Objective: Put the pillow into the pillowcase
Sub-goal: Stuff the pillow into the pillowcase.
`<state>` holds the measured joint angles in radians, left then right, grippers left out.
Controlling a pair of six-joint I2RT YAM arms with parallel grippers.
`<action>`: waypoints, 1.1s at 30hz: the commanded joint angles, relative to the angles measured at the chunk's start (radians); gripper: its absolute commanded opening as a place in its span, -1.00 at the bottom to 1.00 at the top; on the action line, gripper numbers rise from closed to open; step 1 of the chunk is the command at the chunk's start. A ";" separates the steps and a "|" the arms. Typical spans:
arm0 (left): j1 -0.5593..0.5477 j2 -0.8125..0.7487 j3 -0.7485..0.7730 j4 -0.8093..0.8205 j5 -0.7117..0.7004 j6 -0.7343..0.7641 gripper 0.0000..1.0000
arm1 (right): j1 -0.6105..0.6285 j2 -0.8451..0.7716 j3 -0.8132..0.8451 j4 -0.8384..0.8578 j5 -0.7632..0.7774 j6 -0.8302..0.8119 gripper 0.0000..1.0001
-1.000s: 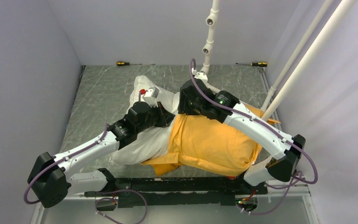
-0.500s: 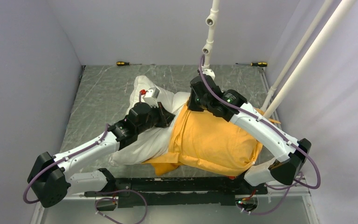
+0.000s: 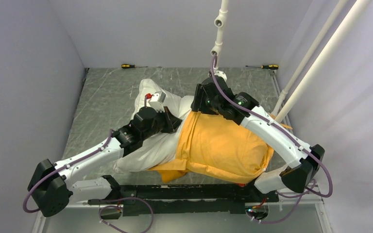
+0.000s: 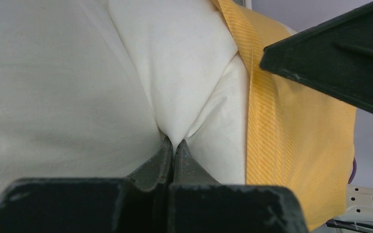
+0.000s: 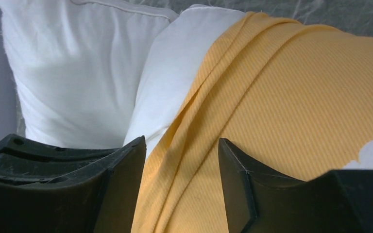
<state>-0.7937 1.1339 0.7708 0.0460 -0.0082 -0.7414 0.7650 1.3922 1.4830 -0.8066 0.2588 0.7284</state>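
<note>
The white pillow (image 3: pixel 148 145) lies across the table, its right half inside the orange-yellow pillowcase (image 3: pixel 223 145). A white print (image 3: pixel 148 95) shows on the pillowcase. My left gripper (image 4: pixel 174 141) is shut on a pinch of the pillow's white fabric (image 4: pixel 175 73), just left of the pillowcase hem (image 4: pixel 262 97). In the top view it (image 3: pixel 175 121) sits at the case's opening. My right gripper (image 5: pixel 182 141) is open over the pillowcase's folded edge (image 5: pixel 252 111) at the far corner, with the pillow (image 5: pixel 77 68) beside it. In the top view it (image 3: pixel 199 106) is above that corner.
Two screwdrivers (image 3: pixel 128 65) (image 3: pixel 267 66) lie at the table's far edge. White poles (image 3: pixel 218 39) (image 3: pixel 315 53) rise at the back and right. Grey walls enclose the table (image 3: pixel 107 92) on the left and right.
My right arm has moved toward the far side, still over the pillowcase's far corner. The left arm has stayed put on the pillow.
</note>
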 commanded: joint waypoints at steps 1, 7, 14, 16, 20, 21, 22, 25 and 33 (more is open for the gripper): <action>-0.038 -0.007 -0.007 -0.097 0.076 0.004 -1.00 | -0.014 0.028 -0.014 0.051 -0.030 -0.001 0.07; -0.038 -0.028 -0.009 -0.110 0.066 0.008 -1.00 | -0.030 0.075 0.025 0.066 -0.044 -0.025 -1.00; -0.039 -0.101 0.021 -0.143 0.037 0.025 -1.00 | -0.029 0.069 0.104 0.270 -0.373 -0.131 -1.00; -0.038 -0.122 0.052 -0.159 0.043 0.052 -1.00 | -0.028 0.060 0.094 0.391 -0.506 -0.117 -1.00; -0.039 -0.174 0.111 -0.157 0.071 0.093 -1.00 | -0.019 0.074 0.113 0.537 -0.700 -0.061 -1.00; -0.038 -0.185 0.122 -0.155 0.073 0.099 -1.00 | -0.011 0.083 0.130 0.566 -0.740 -0.051 -1.00; -0.039 -0.198 0.135 -0.150 0.074 0.103 -1.00 | 0.001 0.094 0.148 0.597 -0.776 -0.040 -1.00; -0.039 -0.244 0.160 -0.127 0.059 0.108 -1.00 | 0.047 0.139 0.218 0.664 -0.863 -0.018 -1.00; -0.042 -0.379 0.201 -0.186 -0.042 0.164 -1.00 | 0.174 0.242 0.414 0.772 -0.985 0.030 -1.00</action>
<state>-0.8032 0.8097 0.8783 -0.3061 -0.0826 -0.5877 0.8314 1.6524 1.7329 -0.4690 -0.4648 0.6506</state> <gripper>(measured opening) 0.013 0.009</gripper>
